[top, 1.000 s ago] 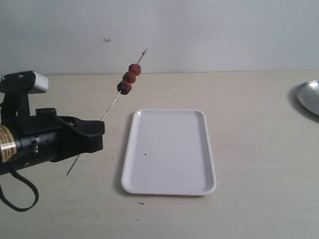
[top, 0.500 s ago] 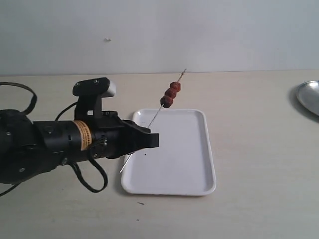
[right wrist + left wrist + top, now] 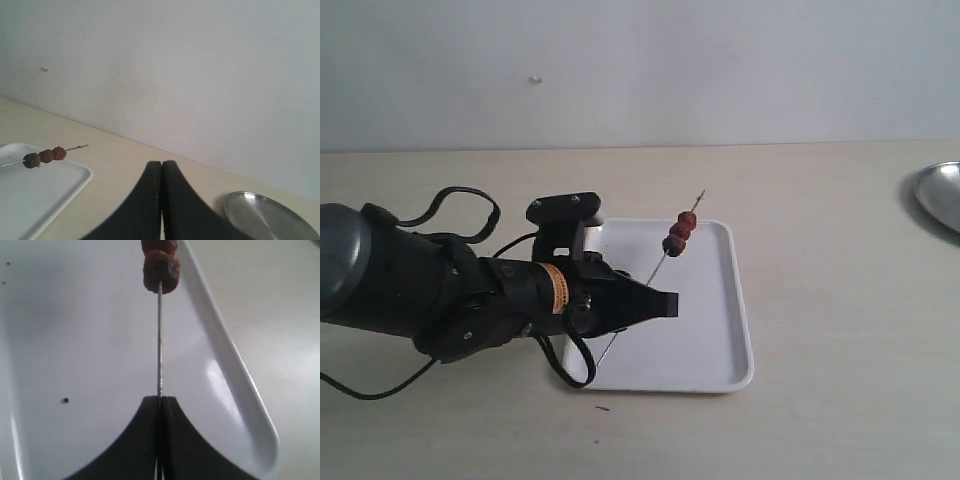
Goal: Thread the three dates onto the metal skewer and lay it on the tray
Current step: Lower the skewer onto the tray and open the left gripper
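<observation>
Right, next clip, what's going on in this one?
The left pincer is shut on the metal skewer, which already has the three dates threaded near its far end. It holds the skewer tilted over the white tray, with the date end raised, so the skewer is not yet laid flat. The right pincer is shut with nothing in it, off to the side by the round metal dish.

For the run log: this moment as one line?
left tool: shut on metal skewer | three dates: threaded | placement: over tray, not laid | right tool: shut, empty
</observation>
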`<state>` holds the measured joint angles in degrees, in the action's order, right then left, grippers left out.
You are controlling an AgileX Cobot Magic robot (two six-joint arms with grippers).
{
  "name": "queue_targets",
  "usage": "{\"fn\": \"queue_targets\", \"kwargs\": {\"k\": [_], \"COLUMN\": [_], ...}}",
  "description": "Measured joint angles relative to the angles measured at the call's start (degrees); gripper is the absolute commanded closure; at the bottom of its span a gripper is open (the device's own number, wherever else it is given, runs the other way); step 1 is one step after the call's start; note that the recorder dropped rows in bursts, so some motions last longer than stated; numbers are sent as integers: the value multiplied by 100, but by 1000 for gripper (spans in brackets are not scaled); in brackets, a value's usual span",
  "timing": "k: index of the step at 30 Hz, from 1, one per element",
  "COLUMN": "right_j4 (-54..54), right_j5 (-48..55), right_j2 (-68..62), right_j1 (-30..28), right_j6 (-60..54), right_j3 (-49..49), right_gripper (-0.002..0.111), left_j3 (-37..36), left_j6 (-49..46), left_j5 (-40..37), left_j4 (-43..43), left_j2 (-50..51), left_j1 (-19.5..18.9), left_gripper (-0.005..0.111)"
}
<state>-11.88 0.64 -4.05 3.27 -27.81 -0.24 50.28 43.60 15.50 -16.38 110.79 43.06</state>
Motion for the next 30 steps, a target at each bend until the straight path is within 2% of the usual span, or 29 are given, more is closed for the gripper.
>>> {"fn": "queue_targets", "kwargs": {"k": [8, 15, 19, 21, 22, 24, 30], "right_j4": [-12, -12, -12, -12, -12, -12, -23], "right_j5": [0, 0, 0, 0, 0, 0, 0], "right_j2": [0, 0, 0, 0, 0, 0, 0], "right_j1": [0, 0, 0, 0, 0, 0, 0], "right_j6": [0, 0, 0, 0, 0, 0, 0], "right_j3": [0, 0, 0, 0, 0, 0, 0], "right_gripper": [108, 108, 108, 108, 108, 108, 108], "left_j3": [345, 349, 359, 372, 372, 372, 372], "left_j6": [-8, -8, -8, -8, -8, -8, -8], "left_j5": [-387, -493, -643, -666, -679, -713, -862], "left_j4": [36, 36, 36, 36, 36, 23, -59], "left_j2": [388, 391, 391, 391, 391, 391, 330], "left_j1": [22, 22, 22, 22, 22, 22, 22], "left_gripper": [106, 78, 76, 70, 65, 47, 45]}}
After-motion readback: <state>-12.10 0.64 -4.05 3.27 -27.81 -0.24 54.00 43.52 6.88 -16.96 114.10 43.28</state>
